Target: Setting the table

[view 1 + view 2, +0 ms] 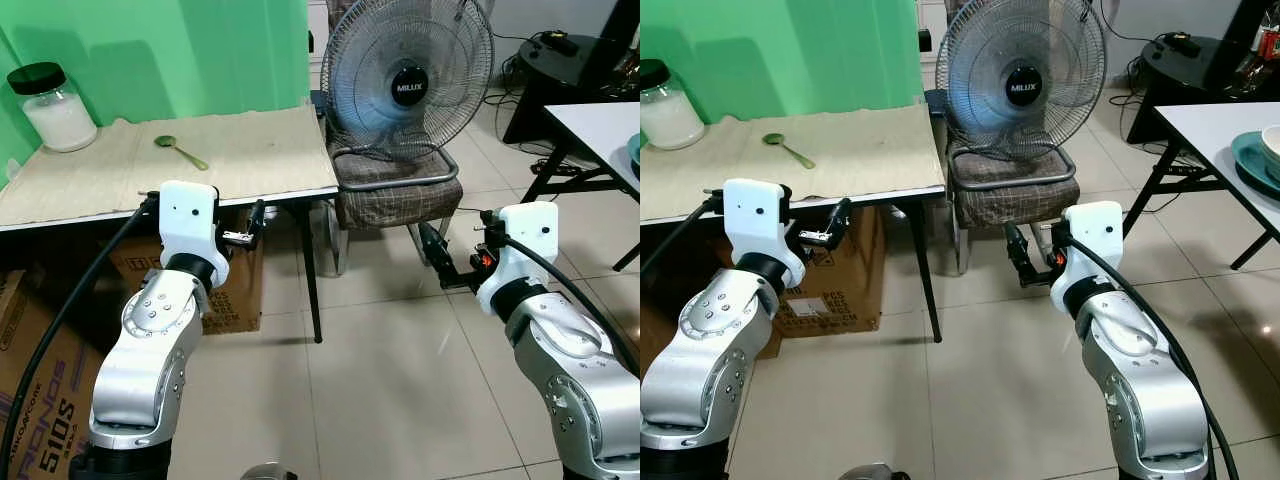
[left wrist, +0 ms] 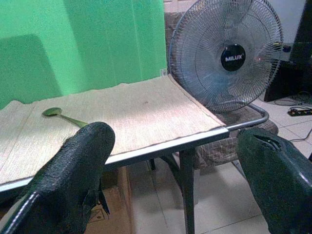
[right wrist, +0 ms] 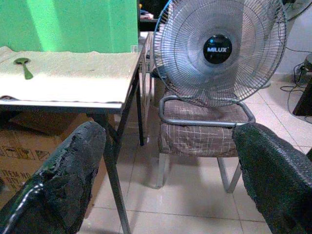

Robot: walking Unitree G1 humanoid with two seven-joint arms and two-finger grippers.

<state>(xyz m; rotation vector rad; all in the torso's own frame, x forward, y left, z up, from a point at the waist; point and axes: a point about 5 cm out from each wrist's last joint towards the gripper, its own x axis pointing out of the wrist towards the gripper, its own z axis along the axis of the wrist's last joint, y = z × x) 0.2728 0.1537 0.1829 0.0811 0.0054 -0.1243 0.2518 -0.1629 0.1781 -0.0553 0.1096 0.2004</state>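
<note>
On the mat-covered tabletop, roughly midway along its length and toward the far edge by the green wall, lies the spoon, flat, its bowl pointing to the far left corner and its thin handle running toward the near right. A glass jar of white grains with a black lid stands well apart at the far left corner. The left gripper hangs above tabletop height, close to the near edge, jaws spread wide and holding nothing; the right gripper hovers over the floor in front of the chair that carries a Milux fan, its jaws likewise spread and empty. The spoon looks like thin metal: light, rigid and slick, not fragile. Lying flat on the woven mat it offers little height to pinch, so the likeliest hold is across the handle near its middle, fingers closing from both long sides and pressing slightly into the soft mat. A grip on the bowl would probably slip off the curved surface. The left gripper is the nearer one, though the spoon sits well beyond it.
</note>
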